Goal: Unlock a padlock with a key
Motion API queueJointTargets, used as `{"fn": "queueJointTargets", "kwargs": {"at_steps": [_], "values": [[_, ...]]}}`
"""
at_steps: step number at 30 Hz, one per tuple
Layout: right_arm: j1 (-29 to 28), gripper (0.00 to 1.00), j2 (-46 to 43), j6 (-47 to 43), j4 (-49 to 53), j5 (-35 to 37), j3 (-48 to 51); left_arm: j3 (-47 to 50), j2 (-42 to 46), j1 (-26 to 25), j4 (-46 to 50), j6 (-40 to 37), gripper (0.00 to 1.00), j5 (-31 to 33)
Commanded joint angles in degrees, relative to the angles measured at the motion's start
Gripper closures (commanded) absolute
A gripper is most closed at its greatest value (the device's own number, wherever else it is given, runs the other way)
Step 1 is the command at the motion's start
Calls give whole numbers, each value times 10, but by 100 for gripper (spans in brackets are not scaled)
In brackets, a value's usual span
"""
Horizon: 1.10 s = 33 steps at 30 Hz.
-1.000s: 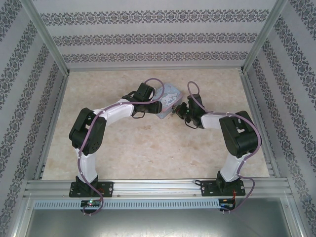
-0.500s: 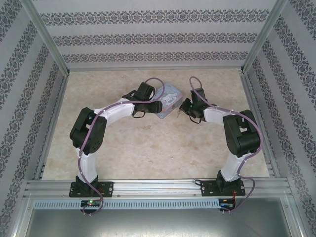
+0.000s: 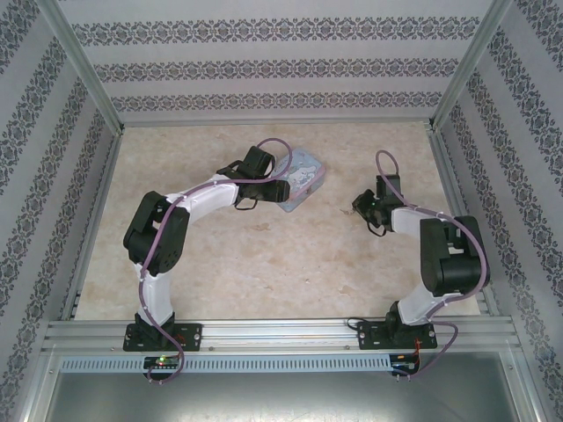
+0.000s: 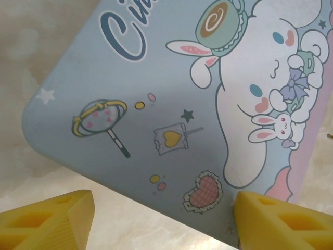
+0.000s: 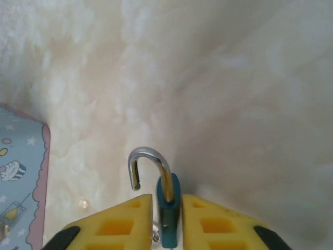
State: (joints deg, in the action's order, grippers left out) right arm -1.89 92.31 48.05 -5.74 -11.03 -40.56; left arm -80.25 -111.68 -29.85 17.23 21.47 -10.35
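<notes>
The padlock [image 5: 169, 208] is a small teal lock standing edge-on between the yellow fingers of my right gripper [image 5: 167, 198]. Its silver shackle [image 5: 151, 159] is sprung open and hooks out to the left. The jaws are slightly parted, with a thin gap on the lock's left side. A silver speck sits deep in that gap; I cannot tell whether it is the key. In the top view the right gripper [image 3: 361, 204] hovers right of the tin box [image 3: 303, 180]. My left gripper [image 4: 164, 200] is open astride the near corner of the tin box [image 4: 156, 78].
The cartoon-printed tin box [image 5: 15, 182] lies on the marbled tabletop [image 3: 264, 264], with its edge at the lower left of the right wrist view. Patterned walls and metal posts [image 3: 84, 79] enclose the table. Bare tabletop lies in front of both grippers.
My right arm has drawn back from the tin box and swung to the right, its jaws parting a little. The left jaws have widened at the box; the left arm has stayed put.
</notes>
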Motion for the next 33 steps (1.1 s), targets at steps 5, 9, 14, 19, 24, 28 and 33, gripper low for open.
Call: {"fn": "queueJointTargets", "kwargs": {"at_steps": [5, 9, 14, 19, 24, 28, 33], "values": [[63, 45, -91, 13, 5, -27, 63, -4, 56, 8, 88, 9, 20, -18], [91, 26, -166, 15, 30, -32, 75, -6, 108, 16, 92, 10, 11, -9], [97, 2, -243, -28, 101, -6, 27, 7, 188, 29, 91, 2, 2, 31], [96, 2, -263, -90, 183, 52, -61, 58, 285, 63, 63, -4, 0, 117], [86, 2, -252, -160, 187, 159, -95, 147, 372, 121, -14, -37, 0, 206], [53, 2, -249, -255, 87, 246, -41, 249, 428, 150, -143, -109, 1, 254], [1, 2, -200, -386, -14, 300, 15, 382, 461, 184, -292, -199, 1, 287]]}}
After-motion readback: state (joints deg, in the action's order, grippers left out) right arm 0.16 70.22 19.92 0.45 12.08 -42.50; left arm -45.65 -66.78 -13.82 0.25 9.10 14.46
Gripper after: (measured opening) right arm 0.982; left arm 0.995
